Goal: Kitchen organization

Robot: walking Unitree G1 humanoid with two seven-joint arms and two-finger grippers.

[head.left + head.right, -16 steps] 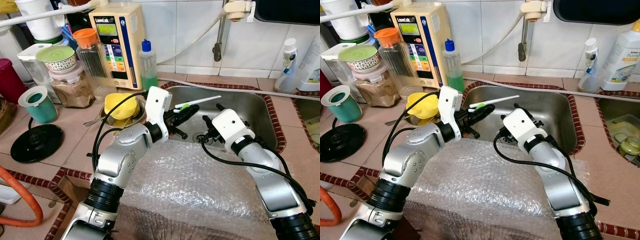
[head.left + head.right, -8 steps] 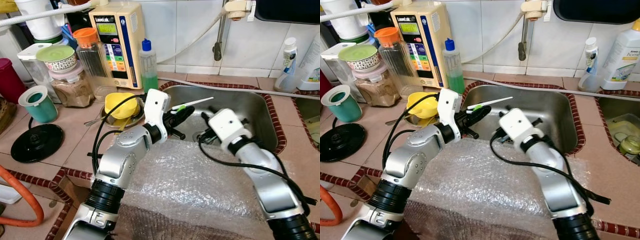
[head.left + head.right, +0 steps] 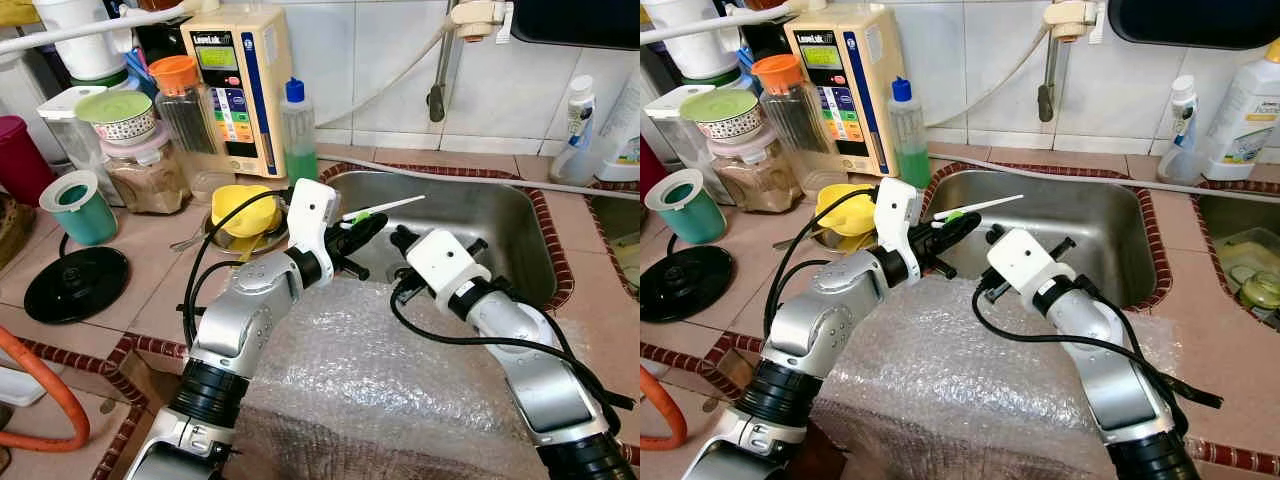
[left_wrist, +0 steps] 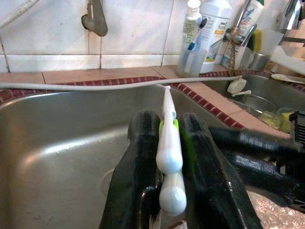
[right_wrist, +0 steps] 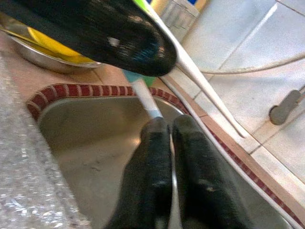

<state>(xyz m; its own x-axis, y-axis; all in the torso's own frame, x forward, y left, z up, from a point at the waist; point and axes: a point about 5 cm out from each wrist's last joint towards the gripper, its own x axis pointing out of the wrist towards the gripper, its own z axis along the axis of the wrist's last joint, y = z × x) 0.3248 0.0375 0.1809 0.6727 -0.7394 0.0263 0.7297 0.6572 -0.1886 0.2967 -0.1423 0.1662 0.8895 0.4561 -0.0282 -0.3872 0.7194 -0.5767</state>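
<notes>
My left gripper (image 3: 368, 226) is shut on a pair of white chopsticks (image 3: 396, 205) with a green joint, held level above the left end of the steel sink (image 3: 505, 215). In the left wrist view the chopsticks sit clamped between both fingers and point toward the back wall. My right gripper (image 3: 402, 240) hovers over the sink just right of the left one, below the chopsticks' free end. Seen from the right wrist, its fingers (image 5: 155, 157) lie pressed together, with the left gripper's finger and the chopsticks just above them.
Bubble wrap (image 3: 400, 370) covers the counter's front edge under both arms. A yellow bowl in a metal dish (image 3: 240, 207), a green soap bottle (image 3: 297, 130), a water unit (image 3: 235, 80), jars (image 3: 140, 165) and a teal cup (image 3: 75, 205) crowd the left counter. A tap (image 3: 435, 95) hangs over the sink.
My right gripper has moved left across the sink, closer to the left gripper and the chopsticks. The left arm has hardly moved.
</notes>
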